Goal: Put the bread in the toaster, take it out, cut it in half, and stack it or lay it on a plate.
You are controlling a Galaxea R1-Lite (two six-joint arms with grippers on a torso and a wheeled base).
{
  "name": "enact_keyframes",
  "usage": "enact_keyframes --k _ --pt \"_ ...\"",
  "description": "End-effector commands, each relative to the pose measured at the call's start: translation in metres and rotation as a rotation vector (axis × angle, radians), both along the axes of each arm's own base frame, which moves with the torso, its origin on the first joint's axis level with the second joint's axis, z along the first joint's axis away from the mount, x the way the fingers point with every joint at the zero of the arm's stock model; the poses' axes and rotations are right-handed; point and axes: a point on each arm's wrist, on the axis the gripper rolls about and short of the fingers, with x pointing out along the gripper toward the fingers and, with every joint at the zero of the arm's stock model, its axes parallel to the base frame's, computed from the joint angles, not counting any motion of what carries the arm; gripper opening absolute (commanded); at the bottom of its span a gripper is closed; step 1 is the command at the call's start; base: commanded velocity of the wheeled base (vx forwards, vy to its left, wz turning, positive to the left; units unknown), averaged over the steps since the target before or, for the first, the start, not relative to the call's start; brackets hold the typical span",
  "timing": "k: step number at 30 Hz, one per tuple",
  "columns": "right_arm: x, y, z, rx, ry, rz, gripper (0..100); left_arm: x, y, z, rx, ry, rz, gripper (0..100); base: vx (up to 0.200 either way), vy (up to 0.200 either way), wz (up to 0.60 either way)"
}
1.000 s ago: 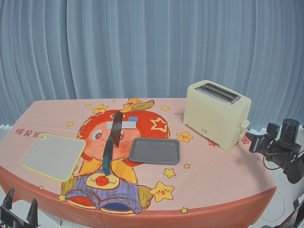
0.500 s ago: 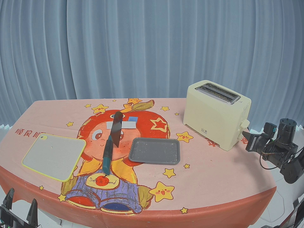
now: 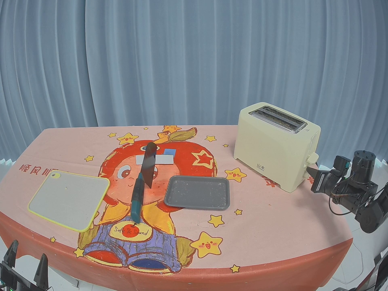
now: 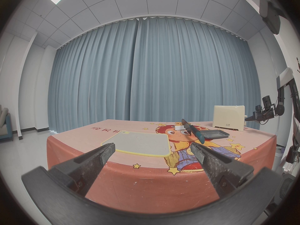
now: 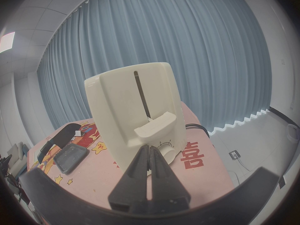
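Cream toaster (image 3: 275, 146) aims its lever end (image 3: 312, 157), lengthwise, at the closed, empty right claw (image 3: 308, 169), apparently apart.

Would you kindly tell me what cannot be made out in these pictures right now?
Toaster slots: the head view sees them at a shallow angle, so whether bread sits inside cannot be told.
Toaster dial: in the right wrist view, partly hidden behind the shut right gripper.
White and blue pieces: in the head view, the knife covers part; too small to identify.
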Motion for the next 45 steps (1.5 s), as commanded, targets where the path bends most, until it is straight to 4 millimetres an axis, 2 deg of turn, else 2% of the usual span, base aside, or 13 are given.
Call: enact_keyframes --k 1,45 --pt "0.001 0.000 -0.003 -0.002 0.010 0.001 0 0.001 0.000 -0.005 0.000 0.010 0.000 100 0.000 0.000 0.00" --pt "0.000 0.003 -0.022 -0.021 0.088 0.000 0 0.001 0.000 -0.005 0.000 0.010 0.000 100 0.000 0.000 0.00"
